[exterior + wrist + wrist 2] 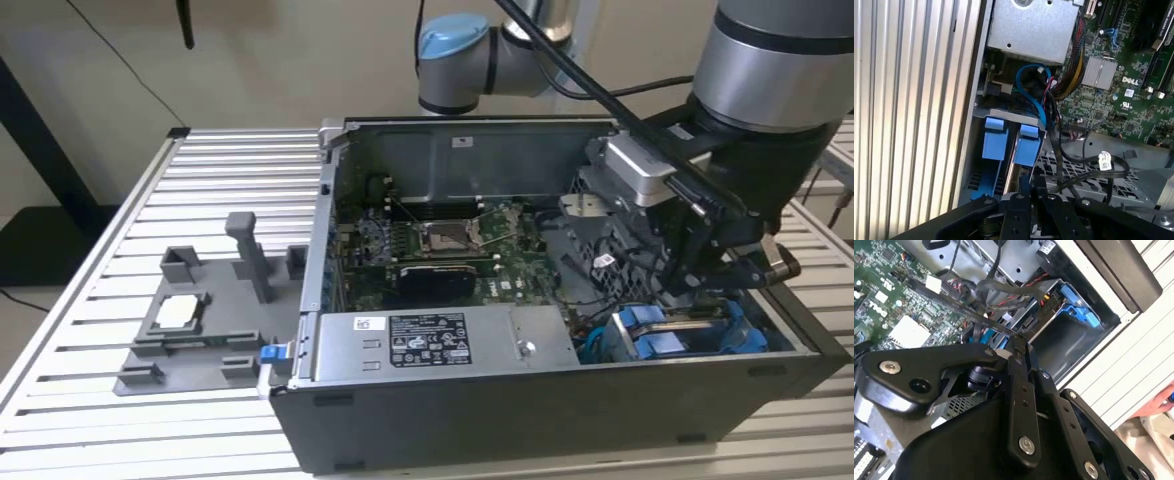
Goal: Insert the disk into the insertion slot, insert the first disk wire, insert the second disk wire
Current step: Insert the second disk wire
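Bench (pixel 94 330) is ribbed aluminium slats, pale wall behind, dark stand at the exterior view's left edge. Nearest edge: open grey computer case (pixel 534 410) lying on its side, grey power-supply box (pixel 427 345) along its front wall. On the bench at the exterior view's left of the case, a grey fixture plate (pixel 187 335) with upright posts and a small pale chip sitting in it.

Insertion slot (pixel 681 335), grey cage with blue fittings, sits in the case's front corner at the exterior view's right. Disk (pixel 1015 170) stands on edge inside it, only a thin sliver showing between two blue carrier tabs (pixel 1026 145) in the first wrist view.

Gripper (pixel 1021 347) hangs just above the slot, close to the disk's top edge; fingers (pixel 1019 375) drawn together with no visible gap, nothing clearly in them. Contact with the disk: cannot tell. Black cables (pixel 1079 172) and a blue cable (pixel 1029 85) loop just beside the cage.

Farther in, green motherboard (pixel 441 245) on the case floor. Beyond it the arm's blue-capped joint (pixel 454 50) against the wall.
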You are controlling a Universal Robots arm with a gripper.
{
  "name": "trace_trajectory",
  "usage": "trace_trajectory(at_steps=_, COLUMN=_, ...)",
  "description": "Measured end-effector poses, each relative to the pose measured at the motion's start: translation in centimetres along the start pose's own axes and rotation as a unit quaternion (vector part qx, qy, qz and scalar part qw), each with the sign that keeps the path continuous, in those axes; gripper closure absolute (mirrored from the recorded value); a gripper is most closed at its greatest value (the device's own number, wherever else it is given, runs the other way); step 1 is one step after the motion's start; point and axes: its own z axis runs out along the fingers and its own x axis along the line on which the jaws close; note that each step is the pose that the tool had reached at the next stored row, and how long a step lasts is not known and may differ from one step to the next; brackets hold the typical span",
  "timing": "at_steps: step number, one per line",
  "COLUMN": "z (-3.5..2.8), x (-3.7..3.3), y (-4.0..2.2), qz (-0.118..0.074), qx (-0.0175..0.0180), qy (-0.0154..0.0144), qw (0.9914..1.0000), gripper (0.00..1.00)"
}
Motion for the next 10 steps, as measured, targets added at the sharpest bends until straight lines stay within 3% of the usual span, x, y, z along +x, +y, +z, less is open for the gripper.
trace_trajectory(at_steps=2, z=0.06, x=0.09, y=-0.19, qz=0.001, qx=-0.0108, qy=-0.0048, qw=0.99993, gripper=0.84)
trace_trajectory(at_steps=3, z=0.11, x=0.15, y=-0.33, qz=0.002, qx=-0.013, qy=-0.0078, qw=0.99988, gripper=0.84)
trace_trajectory(at_steps=8, z=0.51, x=0.57, y=-0.6, qz=0.005, qx=-0.009, qy=-0.0282, qw=0.99955, gripper=0.84)
trace_trajectory(at_steps=9, z=0.57, x=0.68, y=-0.57, qz=0.006, qx=-0.0094, qy=-0.0294, qw=0.99951, gripper=0.84)
trace_trajectory(at_steps=10, z=0.61, x=0.83, y=-0.56, qz=0.006, qx=-0.0122, qy=-0.0301, qw=0.99945, gripper=0.84)
